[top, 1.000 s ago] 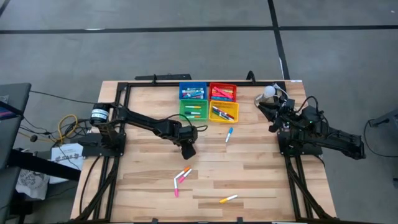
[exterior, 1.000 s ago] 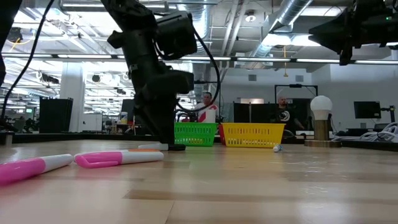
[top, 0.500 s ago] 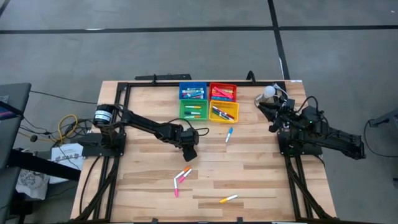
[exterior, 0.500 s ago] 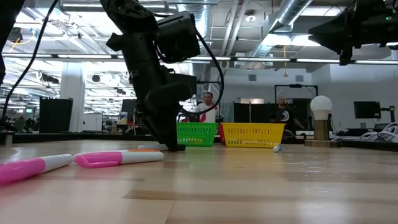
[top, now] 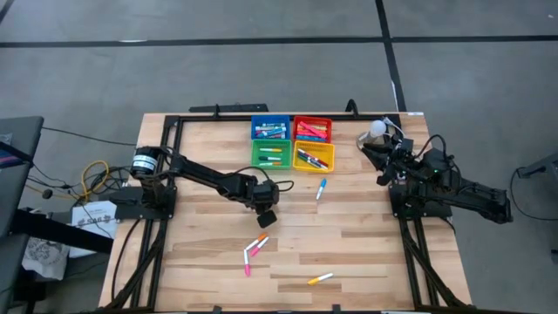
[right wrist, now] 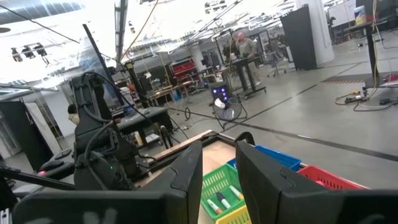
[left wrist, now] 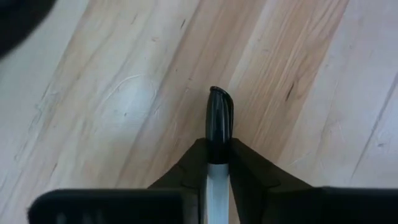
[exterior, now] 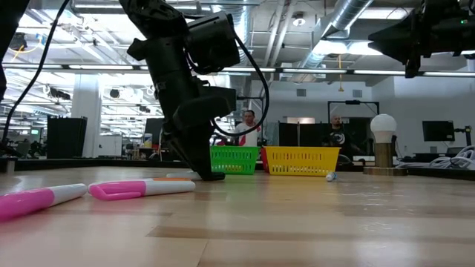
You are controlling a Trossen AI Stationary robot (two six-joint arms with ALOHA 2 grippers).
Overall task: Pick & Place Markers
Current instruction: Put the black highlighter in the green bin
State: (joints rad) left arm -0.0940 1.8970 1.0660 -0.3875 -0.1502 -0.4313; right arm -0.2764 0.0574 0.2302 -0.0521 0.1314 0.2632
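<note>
A marker with a black cap point(left wrist: 219, 117) and a white barrel lies on the wood mid-table, and my left gripper point(top: 266, 216) point(exterior: 208, 171) is shut on it. Other markers lie loose: a blue-capped one point(top: 321, 188), two pink ones and an orange one point(top: 255, 249) point(exterior: 141, 188), and a yellow-orange one point(top: 320, 279). More markers fill the blue point(top: 270, 128), red point(top: 312, 129), green point(top: 272, 154) and yellow point(top: 314, 155) trays. My right gripper point(right wrist: 219, 171) waits raised at the table's right edge, its fingers a little apart around nothing. My left gripper pinches the marker's white barrel point(left wrist: 217, 180) between its two fingers, just behind the black cap. The fingers point(left wrist: 249, 163) come steeply from above, slanting down, and the cap sticks out past their tips. The marker stays low on the tabletop point(exterior: 213, 176).
The trays stand together at the far middle of the table point(top: 366, 244). A white bulb-shaped lamp point(top: 377, 128) stands at the far right by my right arm. Black frame rails run along the table's sides. People stand in the room behind point(exterior: 245, 130).
My left gripper has sunk a little toward the table over the black-capped marker, and its fingers have closed on the barrel. The marker lies where it did. My right arm has kept still.
</note>
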